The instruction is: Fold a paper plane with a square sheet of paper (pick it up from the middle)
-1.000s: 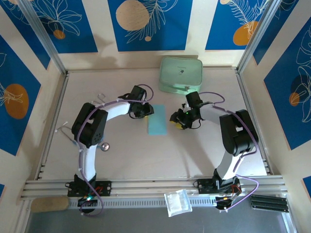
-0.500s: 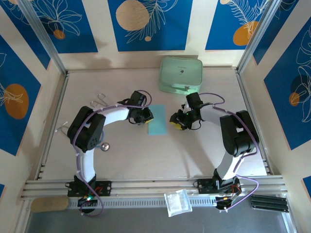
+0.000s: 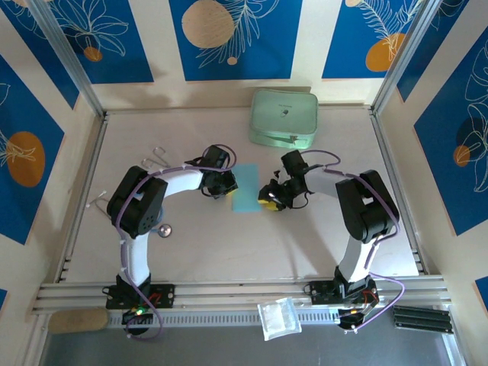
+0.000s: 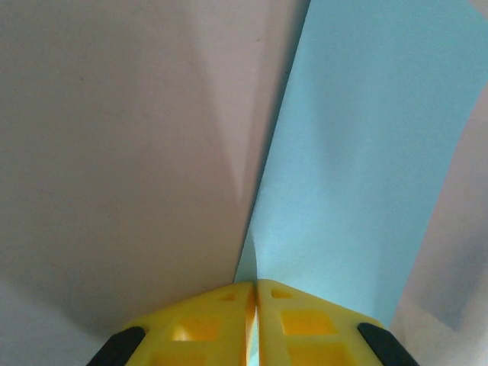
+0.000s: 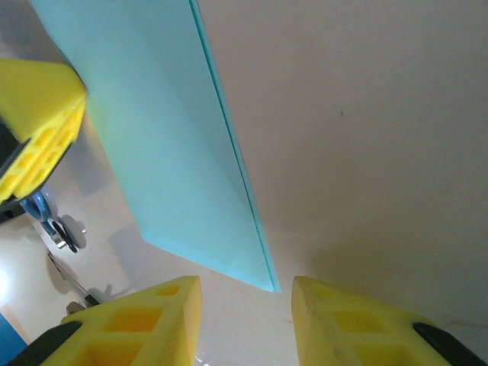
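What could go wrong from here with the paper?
1. The left gripper pinches the blue sheet right at its edge, so a pull might slip it free or tear it.
2. The right gripper stands open at a corner on the other side. Closing there may shove the doubled layers rather than catch them.
3. The grippers are close together and could collide.

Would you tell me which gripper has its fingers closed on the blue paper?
The left gripper: its fingers pinch the blue paper at its edge, while the right gripper holds its fingers apart.
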Motion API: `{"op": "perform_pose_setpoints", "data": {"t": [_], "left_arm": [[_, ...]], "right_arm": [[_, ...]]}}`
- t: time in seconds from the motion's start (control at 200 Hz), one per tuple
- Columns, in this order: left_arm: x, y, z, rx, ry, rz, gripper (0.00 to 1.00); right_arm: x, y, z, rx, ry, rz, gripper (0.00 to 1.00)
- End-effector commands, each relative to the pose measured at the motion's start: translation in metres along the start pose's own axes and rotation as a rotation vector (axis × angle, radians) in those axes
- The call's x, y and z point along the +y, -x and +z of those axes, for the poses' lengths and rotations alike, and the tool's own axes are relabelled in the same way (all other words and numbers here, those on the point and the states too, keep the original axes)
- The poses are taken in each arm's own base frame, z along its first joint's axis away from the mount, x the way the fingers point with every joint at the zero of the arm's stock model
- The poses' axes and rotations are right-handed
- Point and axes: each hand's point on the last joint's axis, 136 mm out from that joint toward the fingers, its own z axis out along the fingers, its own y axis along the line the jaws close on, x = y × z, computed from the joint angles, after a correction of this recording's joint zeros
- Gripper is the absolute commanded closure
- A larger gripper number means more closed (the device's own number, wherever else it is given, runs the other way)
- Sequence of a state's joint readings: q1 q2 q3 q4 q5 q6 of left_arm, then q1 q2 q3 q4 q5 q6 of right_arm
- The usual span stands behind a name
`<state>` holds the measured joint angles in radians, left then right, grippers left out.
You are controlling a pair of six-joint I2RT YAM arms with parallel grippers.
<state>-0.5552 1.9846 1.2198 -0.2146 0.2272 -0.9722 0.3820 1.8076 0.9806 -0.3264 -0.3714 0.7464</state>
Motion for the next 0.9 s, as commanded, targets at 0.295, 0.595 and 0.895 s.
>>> {"op": "perform_pose_setpoints", "data": {"t": [0.295,0.595,0.895], "left_arm": [[0.050,-0.024,0.019,0.071,0.165,-0.069,0.88],[0.050,-0.026,0.022,0.082,0.164,-0.079,0.88],[0.052,-0.028,0.024,0.089,0.164,-0.095,0.88]], "right_arm": [[0.006,-0.005,0.012,0.053,-0.020,-0.040,0.72],[-0.006,-0.008,0.017,0.049,-0.115,-0.058,0.73],[-0.017,-0.012,0.023,0.045,-0.238,-0.095,0.73]]}}
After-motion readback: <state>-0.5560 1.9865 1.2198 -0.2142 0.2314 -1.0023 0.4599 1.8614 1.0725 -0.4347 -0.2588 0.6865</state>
